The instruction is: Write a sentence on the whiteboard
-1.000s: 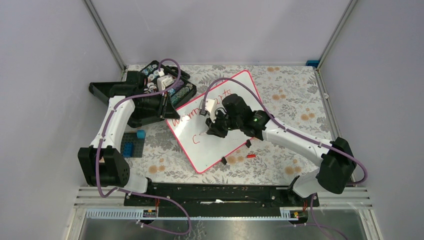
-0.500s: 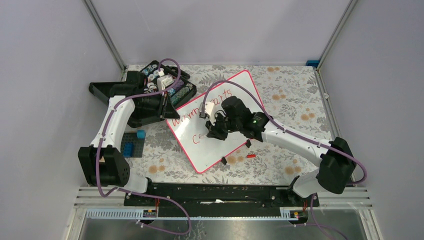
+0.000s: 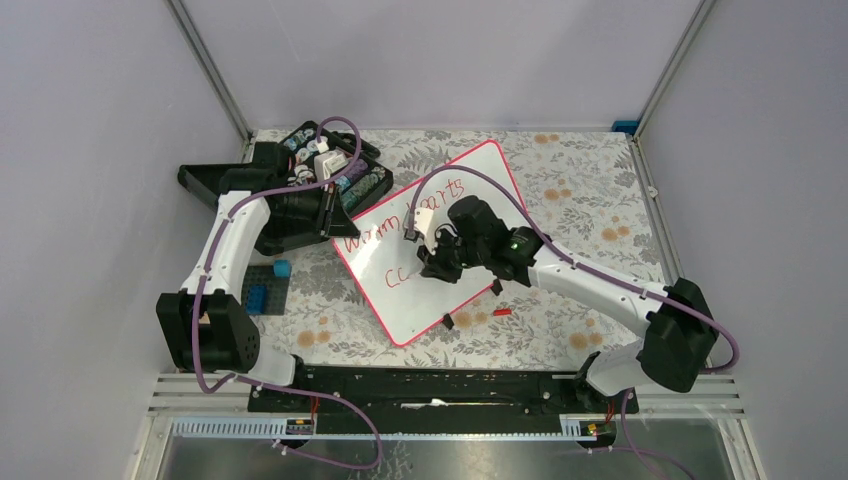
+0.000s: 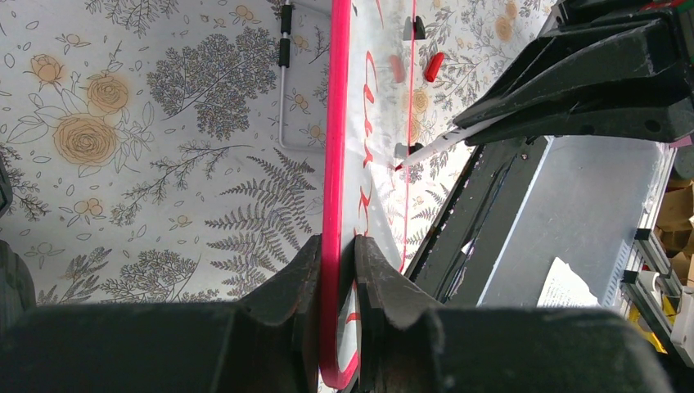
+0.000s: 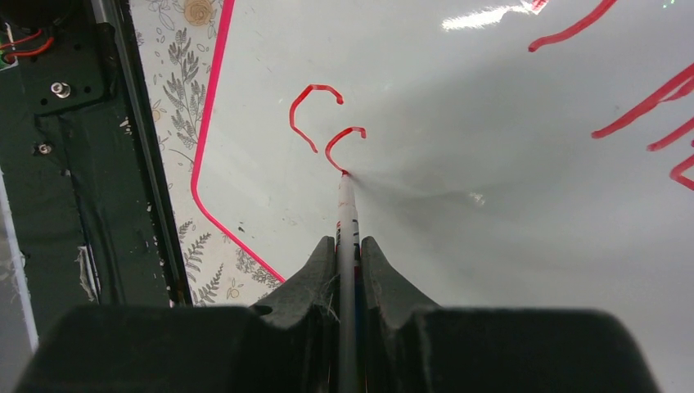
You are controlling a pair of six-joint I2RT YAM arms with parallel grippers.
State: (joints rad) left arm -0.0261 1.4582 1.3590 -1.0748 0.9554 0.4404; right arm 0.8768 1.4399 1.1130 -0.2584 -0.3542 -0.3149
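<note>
Far left of the board [image 3: 400,305] sits a black case [image 3: 290,225], lid open, a little apart from the board's left edge. A few blue blocks [image 3: 266,291] lie nearer to me, left of the board and apart from it.

The left gripper [image 4: 335,270] is at the board's left edge. Its fingers are closed almost fully, pinching the pink rim between them. That is plain in the left wrist view, where the rim runs straight up out of the jaws.

The board itself stands at a slant on the flowered table [image 3: 590,200], turned at an angle, one corner pointing to the far right.

The sentence [image 3: 405,222] is in red. The first line runs along the board's far-left side and reads roughly "Warm hearts". Under it the second line is only two small hooked strokes, like two letters c.

Right of those strokes is the right gripper [image 5: 349,254], low over the middle of the board. It is clamped tight on a marker [image 5: 347,217] — the tip touches the board at the foot of the second hook.

Further right, two black clips [image 3: 448,322] sit on the board's near-right edge. A small red piece [image 3: 502,312] lies on the table just beside that edge, between the clips — what it is, I cannot tell.
</note>
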